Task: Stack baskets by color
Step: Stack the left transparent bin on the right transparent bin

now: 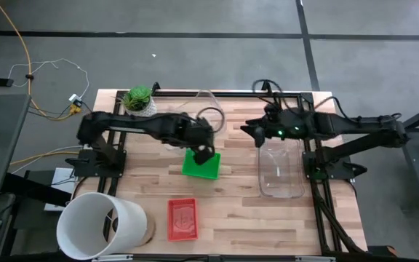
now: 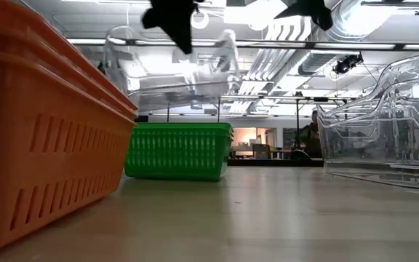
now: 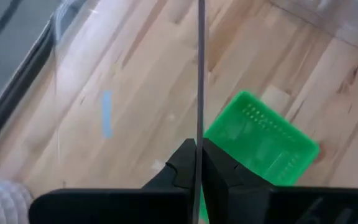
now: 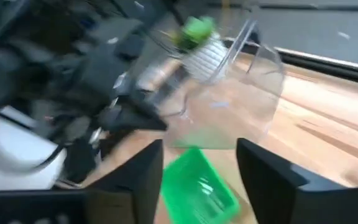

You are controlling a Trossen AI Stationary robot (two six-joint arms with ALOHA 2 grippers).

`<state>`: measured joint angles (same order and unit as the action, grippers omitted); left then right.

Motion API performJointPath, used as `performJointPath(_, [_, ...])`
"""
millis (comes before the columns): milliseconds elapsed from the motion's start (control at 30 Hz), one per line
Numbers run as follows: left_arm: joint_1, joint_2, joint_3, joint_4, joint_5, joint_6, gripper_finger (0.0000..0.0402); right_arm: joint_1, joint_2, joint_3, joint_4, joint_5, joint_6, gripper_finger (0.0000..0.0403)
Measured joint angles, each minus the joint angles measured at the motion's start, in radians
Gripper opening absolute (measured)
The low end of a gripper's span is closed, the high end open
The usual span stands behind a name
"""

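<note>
Because the left gripper [image 3: 199, 163] is clamped on the thin rim of a clear basket [image 2: 169, 65], that basket is held lifted above the table, tilted, over the far middle of the top; the edge-on wall is seen as a thin line running out from between the closed jaws in the left wrist view. It is judged that the grip was taken on the rim so that the basket can be carried across and nested into the second clear basket [image 1: 281, 169], which rests on the right side of the table. The right gripper [image 4: 199, 177] is held with its jaws spread and empty, just at the far end of that resting basket, facing the lifted one. A green basket [image 1: 201, 164] lies on the table directly below the carried basket, well apart from it in height. A red basket [image 1: 182, 218] lies nearer, toward the front edge. A white bucket [image 1: 97, 224] lies at the near left corner and a potted plant [image 1: 139, 100] stands at the far left; neither is in the path. The right arm itself is judged the chief obstruction to a move rightward.
</note>
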<state>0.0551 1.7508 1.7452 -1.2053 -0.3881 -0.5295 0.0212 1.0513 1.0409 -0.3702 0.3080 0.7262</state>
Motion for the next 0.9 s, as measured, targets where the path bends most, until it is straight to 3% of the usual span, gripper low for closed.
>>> performJointPath(133, [-0.001, 0.111, 0.092, 0.027, -0.001, 0.080, 0.0000, -0.050, 0.097, 0.149, -0.214, 0.014, 0.009, 0.0226])
performJointPath(333, [-0.005, 0.208, 0.160, 0.051, 0.001, 0.167, 0.0000, -0.112, 0.206, 0.275, -0.360, 0.024, 0.020, 0.0236])
performJointPath(567, [-0.012, 0.224, 0.166, 0.115, -0.003, 0.215, 0.0000, -0.187, 0.300, 0.287, -0.407, 0.017, 0.062, 0.0236])
performJointPath(900, [-0.012, 0.223, 0.164, 0.107, 0.009, 0.306, 0.0000, -0.242, 0.306, 0.287, -0.422, -0.104, 0.062, 0.0236])
